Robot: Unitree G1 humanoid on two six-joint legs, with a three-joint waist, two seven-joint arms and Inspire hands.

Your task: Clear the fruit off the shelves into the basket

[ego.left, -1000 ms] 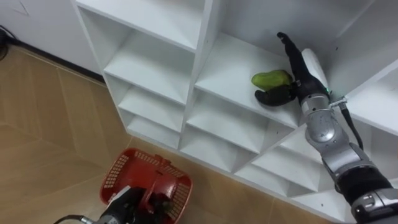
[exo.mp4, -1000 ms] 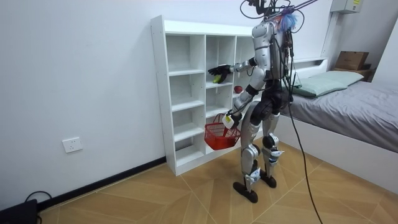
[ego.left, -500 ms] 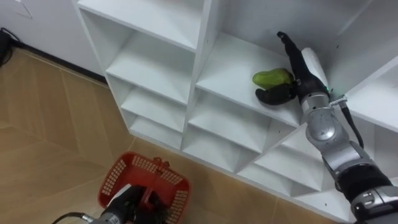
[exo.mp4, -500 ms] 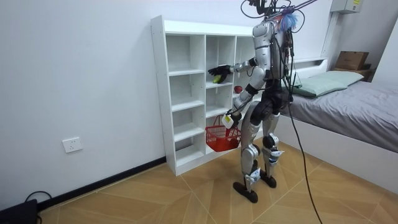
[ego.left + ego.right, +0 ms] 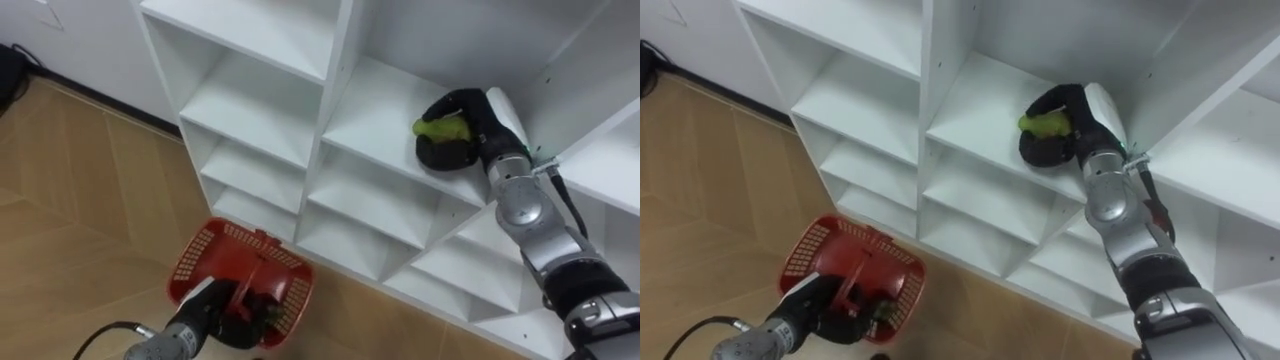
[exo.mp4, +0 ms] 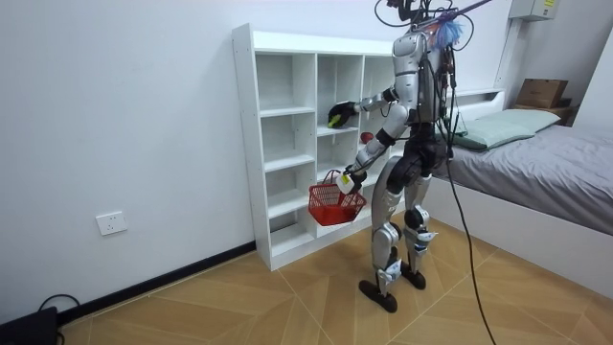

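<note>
— White closet shelves over a wooden floor. Where's the fruit?
— The green fruit is on a shelf right of the divider. The right hand is curled round it, arm stretched forward. The left hand grips the red basket by its handle, down low.
— Any advice?
— Lift it clear of the shelf edge, then lower it over the basket.

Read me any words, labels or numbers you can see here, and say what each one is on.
No text here can be read.
The grey wall box has a yellowish patch, too small to read.
The white closet, red basket in the left hand, and green fruit in the right hand: no print visible.
</note>
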